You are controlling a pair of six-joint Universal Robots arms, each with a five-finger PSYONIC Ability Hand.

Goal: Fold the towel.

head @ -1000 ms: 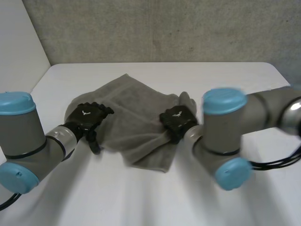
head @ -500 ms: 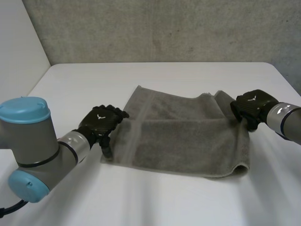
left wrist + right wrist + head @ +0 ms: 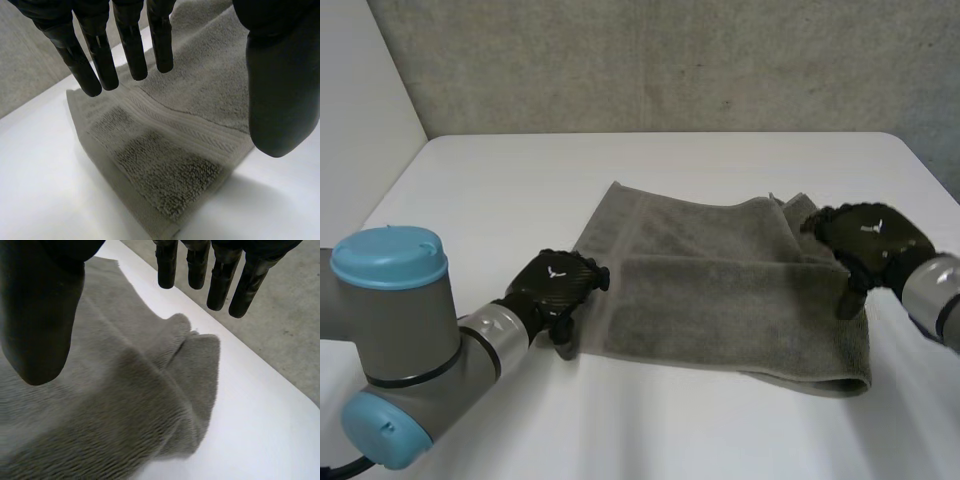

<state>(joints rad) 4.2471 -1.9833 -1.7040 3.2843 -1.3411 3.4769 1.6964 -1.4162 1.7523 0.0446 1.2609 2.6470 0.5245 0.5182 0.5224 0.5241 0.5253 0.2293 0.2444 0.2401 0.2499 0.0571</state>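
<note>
1. One white table (image 3: 470, 200) carries the whole scene.
2. One grey towel (image 3: 720, 300) lies across the table's middle, reaching toward its right edge. A second ago it was a bunched heap between the hands. It has since been drawn out sideways into a long, flat strip that looks doubled, with the nearer layer lapped over the farther one. Its far right corner (image 3: 790, 205) is rumpled.
3. Two arms have swung apart: the left arm (image 3: 400, 320) now sits by the table's near left corner, and the right arm (image 3: 935, 290) comes in from the right edge.
4. Two hands sit at opposite ends of the towel.
   - The left hand (image 3: 555, 285) is at the near left corner. Its wrist view shows its fingers (image 3: 132, 45) straight and wide of the thumb (image 3: 280, 90), over the woven band with nothing pinched.
   - The right hand (image 3: 865, 240) is at the right end. Its fingers (image 3: 220, 280) are likewise straight and spread, and the rumpled cloth (image 3: 200, 355) lies loose beneath.
5. Both hands appear to have let go, so the stretching-out looks finished. An end-to-end fold probably remains, and the crumpled corner may need flattening first.
</note>
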